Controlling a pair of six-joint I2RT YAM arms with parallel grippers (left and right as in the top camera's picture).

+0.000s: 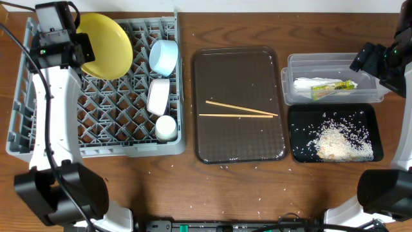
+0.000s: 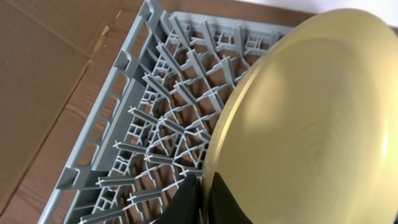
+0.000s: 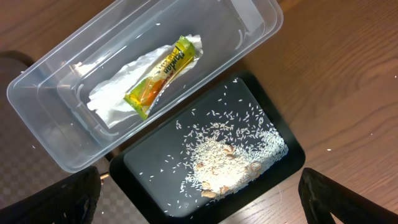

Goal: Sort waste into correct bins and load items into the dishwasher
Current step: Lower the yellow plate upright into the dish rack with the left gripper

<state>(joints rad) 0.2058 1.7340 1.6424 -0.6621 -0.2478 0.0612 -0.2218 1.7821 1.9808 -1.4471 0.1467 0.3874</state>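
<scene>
- While the left gripper (image 2: 200,200) pinches the rim of the yellow plate (image 2: 311,124), jaws pressed against either face of the edge, the step in hand is judged to be seating that plate on edge in the dish rack (image 2: 149,130).
- Lower the rim into a gap between two peg rows at the rack's back-left corner. Release only once the plate leans on the pegs; otherwise it is likely to roll or drop flat.
- Keep the plate off the light blue bowl (image 1: 163,57), which sits tilted just beside it on the right.
- White bowl (image 1: 158,96) and white cup (image 1: 165,127) are racked in the same column, nearer the front. They do not obstruct the plate's slot.
- Chopsticks (image 1: 239,110) lie nearly parallel on the dark brown tray (image 1: 257,71), right of the rack, and are judged the last items to load. Thin and flat on the surface, they will be awkward to pinch.
- Clear tub (image 3: 261,28) holds the snack wrapper (image 3: 160,76) lying on the white paper (image 3: 109,102).
- Black tray (image 3: 143,186), just beside the tub, holds the rice (image 3: 230,165). A few grains lie loose on the table (image 1: 193,193).
- Right gripper (image 3: 199,186) hovers above both bins, jaws spread wide, holding nothing, well apart from the rack.
</scene>
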